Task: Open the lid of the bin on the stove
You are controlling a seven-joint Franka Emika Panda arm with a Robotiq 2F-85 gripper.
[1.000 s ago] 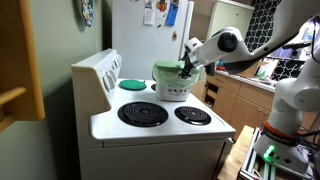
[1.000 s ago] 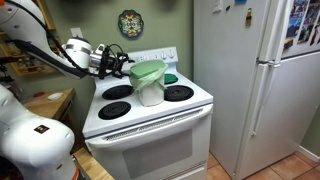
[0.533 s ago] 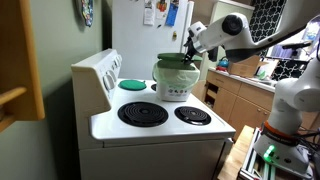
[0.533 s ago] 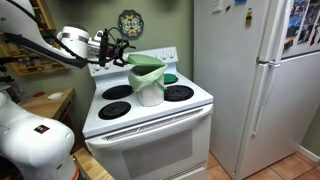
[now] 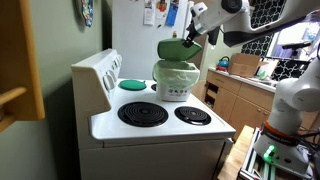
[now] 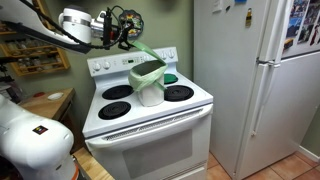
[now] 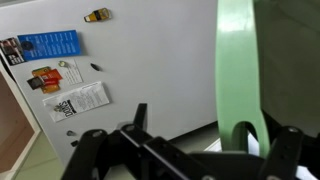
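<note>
"Wrist view, what does it give you?"

"The lid [image 7: 240, 70] edge-on: a pale green band running down between the black jaws, which are wide open. Behind it is the white refrigerator [image 7: 150, 60] door, with a blue card [image 7: 48, 44], a few magnets [image 7: 97, 15] and a printed slip [image 7: 78, 100] stuck on it. The print is too small for me to read."

"And where is the lid against the bin?"

"Raised and tilted. In an exterior view it is by the gripper [image 5: 192, 33], above the bin [image 5: 176, 82]. The gripper's side is up and the opposite side is low, near the bin's rim. Whether it touches there I cannot tell. The bin is white, with a pale green liner [image 5: 176, 68] folded over its top."

"The bin itself?"

"Upright on the worktop [image 5: 108, 126] of the stove [image 5: 150, 155], behind the two front coil burners [image 5: 143, 113]. A flat teal disc [image 5: 132, 84] lies near it, toward the back panel [image 5: 98, 72] with its knobs. The arm [image 5: 250, 25] reaches in well above the burners."

"Any writing on the stove?"

"Too small to tell from where I stand."
</note>
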